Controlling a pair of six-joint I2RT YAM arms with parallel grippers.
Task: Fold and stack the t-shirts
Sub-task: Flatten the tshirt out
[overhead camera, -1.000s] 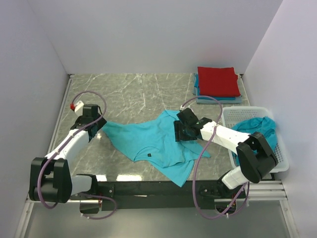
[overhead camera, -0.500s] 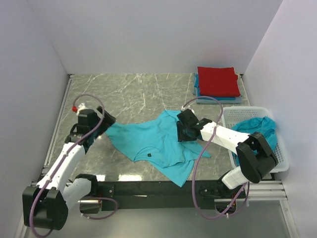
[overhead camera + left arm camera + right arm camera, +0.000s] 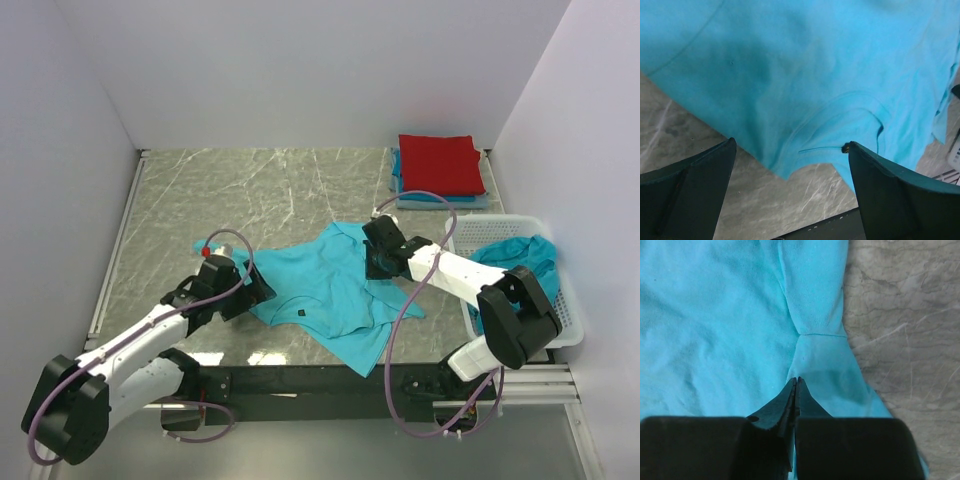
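A turquoise t-shirt (image 3: pixel 320 285) lies crumpled and spread in the middle of the marble table (image 3: pixel 250 190). My left gripper (image 3: pixel 255 290) hovers open over its near left edge. In the left wrist view the collar (image 3: pixel 840 125) lies between the wide-apart fingers (image 3: pixel 900 195), which hold nothing. My right gripper (image 3: pixel 375 262) is at the shirt's right side, pressed down onto the cloth. Its jaws (image 3: pixel 797 381) are shut, pinching the fabric by a sleeve seam (image 3: pixel 817 334). A folded red t-shirt (image 3: pixel 438 163) tops a blue and turquoise stack (image 3: pixel 398 190) at the back right.
A white lattice basket (image 3: pixel 560 300) stands at the right edge with another turquoise t-shirt (image 3: pixel 520 255) in it. White walls close in the table on three sides. A black rail (image 3: pixel 300 380) with the arm bases runs along the near edge.
My left gripper moved off the shirt's left sleeve, opened wide and swung right and nearer, to the collar side. My right gripper closed on the cloth.
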